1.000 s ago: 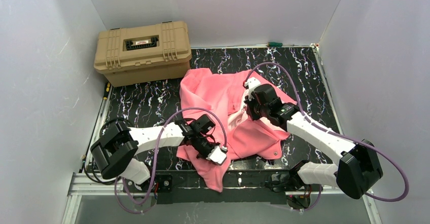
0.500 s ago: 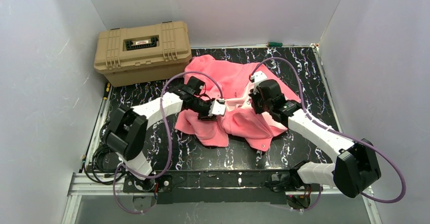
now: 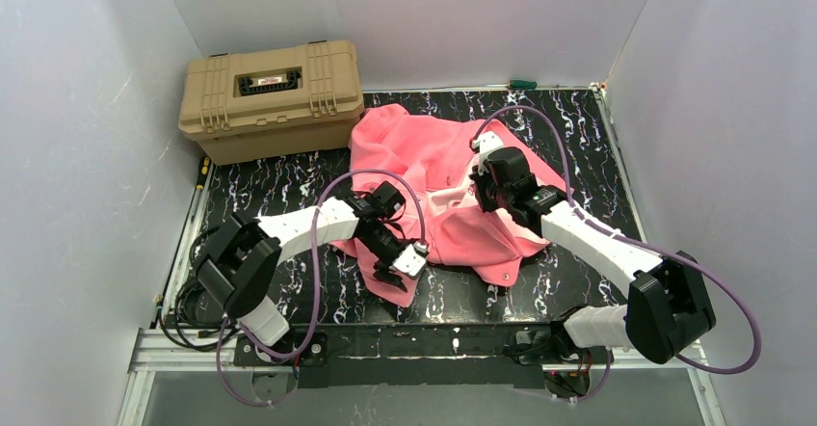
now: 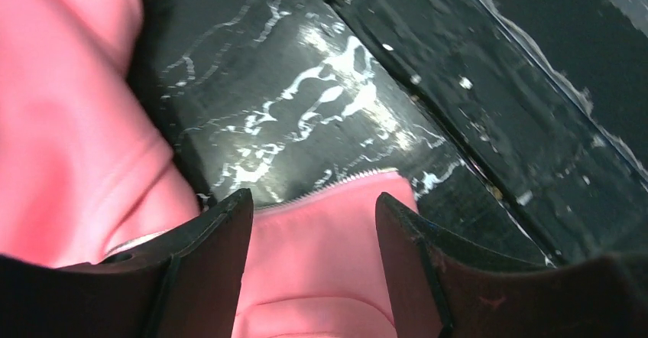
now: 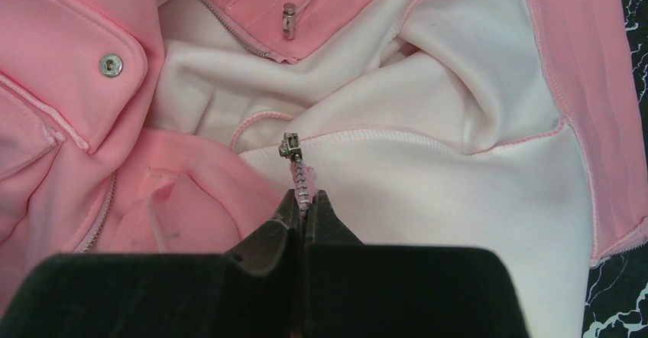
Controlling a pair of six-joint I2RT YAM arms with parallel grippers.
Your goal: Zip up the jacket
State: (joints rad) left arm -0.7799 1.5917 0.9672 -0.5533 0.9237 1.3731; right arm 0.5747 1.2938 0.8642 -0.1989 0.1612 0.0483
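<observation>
left gripper point(image 4: 313, 208): spread wide, jacket point(image 4: 306, 277) hem between jaws | right gripper point(image 5: 306, 200): clamped on zipper tape point(image 5: 303, 179), slider point(image 5: 289, 147) just past fingertips

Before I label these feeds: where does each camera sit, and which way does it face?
Top external: above and behind the bases, looking down; both arms, jacket, tan case.
Left wrist: on the left arm, looking down; open left gripper, jacket hem, table.
Right wrist: looking down; right gripper shut on the zipper.
All share the jacket.
</observation>
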